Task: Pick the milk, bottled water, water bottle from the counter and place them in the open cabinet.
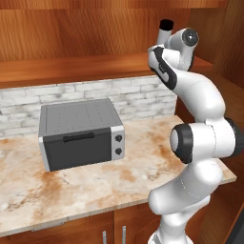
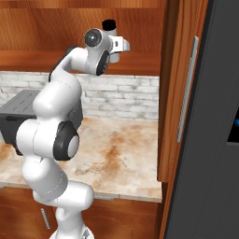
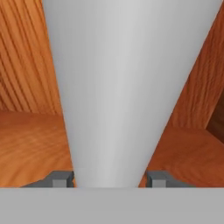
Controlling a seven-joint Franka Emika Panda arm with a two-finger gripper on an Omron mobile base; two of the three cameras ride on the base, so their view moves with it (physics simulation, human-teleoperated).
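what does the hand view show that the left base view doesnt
Hand view: the water bottle's silver-grey body up close, clamped between the claw's two fingertips, with the open cabinet's wooden shelf just beneath and its walls behind.

Left base view: the grey toaster oven on the marble top, the white brick wall, and the arm reaching up, the bottle's black cap poking out above the wrist.

Both: the water bottle and the reddish-brown cabinet wood.
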